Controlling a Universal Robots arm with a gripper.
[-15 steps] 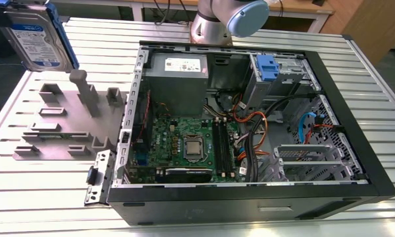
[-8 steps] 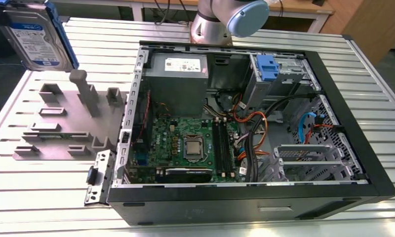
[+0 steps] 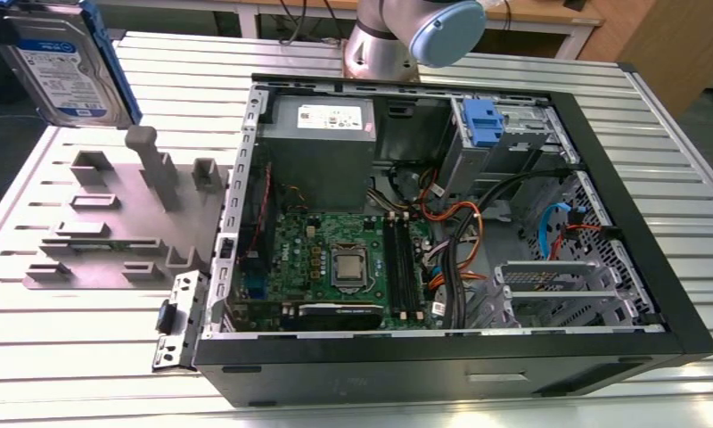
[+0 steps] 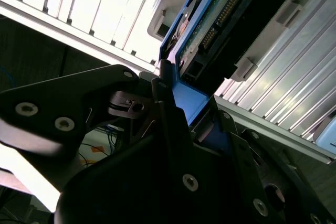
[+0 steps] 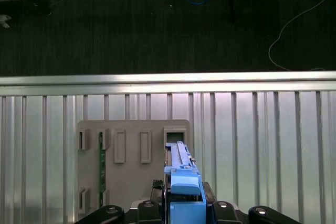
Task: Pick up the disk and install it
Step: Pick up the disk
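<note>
- The gripper (image 4: 186, 106) is clamped on the disk (image 3: 65, 62) by its blue side frame (image 5: 184, 190), raised above the grey rack (image 3: 107, 223).
- Likely stiff, weighty and shock-sensitive; the frame edges look the safest hold.

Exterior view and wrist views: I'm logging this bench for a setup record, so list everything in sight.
disk: one, silver with blue side frame, held aloft at the exterior view's upper left
computer case: one, black, open, mid-table
power supply box: one, grey, inside the case's far end
motherboard: one, green, on the case floor
bracket: one, blue, in the case's far bay
cables: several, orange, black and blue, inside the case
fixture plate: one, grey, on the table beside the case
table: one, silver, slatted
robot arm: one, grey with blue cap, beyond the case
gripper: one, black, shut on the disk
</note>
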